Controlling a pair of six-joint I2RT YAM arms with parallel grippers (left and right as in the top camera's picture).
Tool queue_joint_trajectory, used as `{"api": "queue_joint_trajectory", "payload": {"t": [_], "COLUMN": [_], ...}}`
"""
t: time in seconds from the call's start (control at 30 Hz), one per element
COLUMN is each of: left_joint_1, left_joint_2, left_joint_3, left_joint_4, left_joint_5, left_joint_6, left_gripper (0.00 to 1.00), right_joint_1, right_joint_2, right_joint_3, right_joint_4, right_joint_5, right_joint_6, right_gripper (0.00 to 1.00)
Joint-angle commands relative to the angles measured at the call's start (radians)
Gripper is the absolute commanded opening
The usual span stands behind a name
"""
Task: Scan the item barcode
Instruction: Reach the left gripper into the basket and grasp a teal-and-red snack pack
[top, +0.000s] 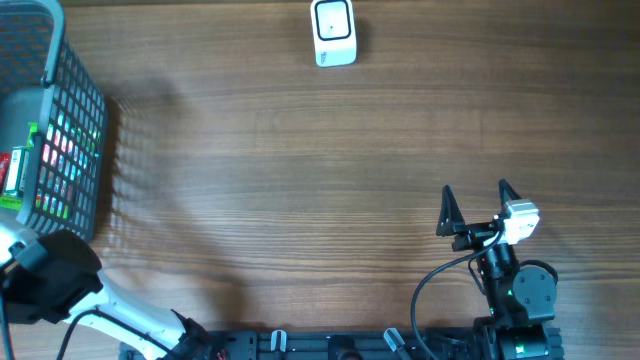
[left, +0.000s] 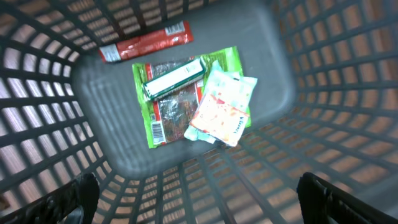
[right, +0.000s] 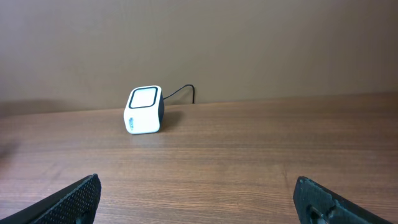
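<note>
Left gripper (left: 202, 202) hung open and empty, its black fingertips (left: 74, 199) wide apart in the bottom corners of the wrist view, above packets in a grey basket (left: 336, 74).
On the basket floor, near the middle of that view, a green packet (left: 163, 106) lay flat with a barcode (left: 158, 130) showing at its lower left; a green-and-white stick (left: 174, 78) lay across its top, a pale packet (left: 222, 109) with orange print overlapped its right side, and a red wrapper (left: 146, 45) lay just above it. Seen from overhead, the basket stood at the upper left edge of the wooden table (top: 300, 180), the white scanner (top: 333, 32) sat at the top centre, well apart from it, with a dark cable (right: 180, 92) behind, and the right gripper (top: 476, 200) waited at the lower right, jaws spread and holding nothing.
</note>
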Motion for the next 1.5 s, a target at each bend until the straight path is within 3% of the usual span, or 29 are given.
{"api": "queue_joint_trajectory", "payload": {"t": [0.0,0.27,0.6,0.77,1.23,1.3,1.37,1.47], "left_joint_1": [0.005,-0.008,-0.059,-0.061,-0.089,-0.089,-0.088,-0.084], "left_joint_2": [0.013,0.014,0.014,0.019,0.145,0.157,0.155,0.14], "left_joint_3": [-0.118,-0.336,-0.69,-0.763,-0.775,-0.775,-0.774,-0.757], "left_joint_4": [0.081,0.311,0.741,0.809,0.805,0.805,0.81,0.811], "left_joint_5": [0.017,0.024,0.15,0.147,0.143,0.144,0.144,0.143], "left_joint_6": [0.058,0.082,0.197,0.198,0.198,0.198,0.198,0.198], "left_gripper": [1.0,1.0,1.0,1.0,1.0,0.93,0.67,0.59], "right_joint_1": [-0.003,-0.003,-0.003,-0.003,-0.003,-0.003,-0.003,-0.003], "right_joint_2": [-0.005,-0.005,-0.005,-0.005,-0.005,-0.005,-0.005,-0.005], "right_joint_3": [-0.001,-0.001,-0.001,-0.001,-0.001,-0.001,-0.001,-0.001], "right_joint_4": [0.003,0.003,0.003,0.003,0.003,0.003,0.003,0.003], "right_joint_5": [0.009,0.009,0.009,0.009,0.009,0.009,0.009,0.009], "right_joint_6": [-0.018,-0.018,-0.018,-0.018,-0.018,-0.018,-0.018,-0.018], "right_gripper": [1.0,1.0,1.0,1.0,1.0,1.0,1.0,1.0]}}
